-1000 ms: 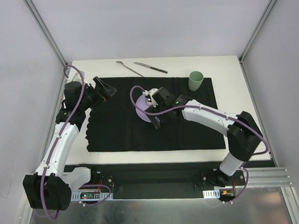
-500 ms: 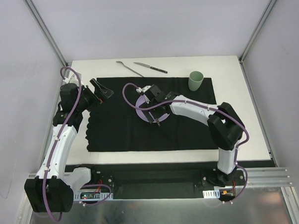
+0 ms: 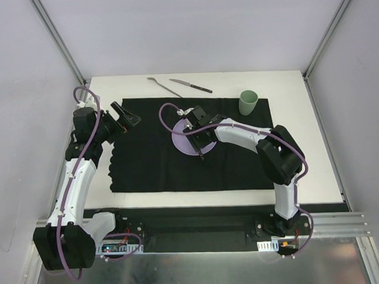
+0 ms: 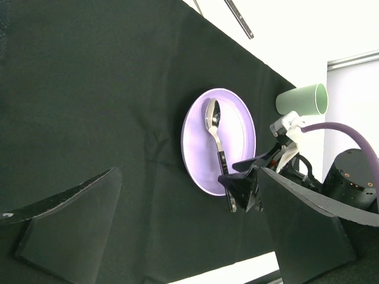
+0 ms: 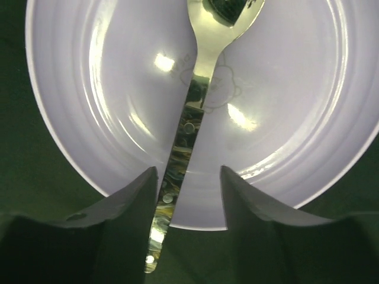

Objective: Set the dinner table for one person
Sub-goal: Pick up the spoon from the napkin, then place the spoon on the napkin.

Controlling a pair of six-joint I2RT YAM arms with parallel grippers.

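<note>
Right gripper [image 5: 189, 177], fingers half-open, straddles the shiny steel spoon [image 5: 192, 118] on the round lilac plate [image 5: 89, 89]; keep the handle centred before squeezing. Left gripper [image 3: 128, 115] is spread wide.

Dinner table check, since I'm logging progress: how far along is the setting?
Done: plate on the mat, cup at its far right corner. In hand: right tool straddles the spoon handle on the plate, not yet clamped. To do: knife and another utensil lie beyond the mat.

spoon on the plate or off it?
On: spoon lies across the purple plate, handle end overhanging the rim between the right gripper's fingers.
</note>
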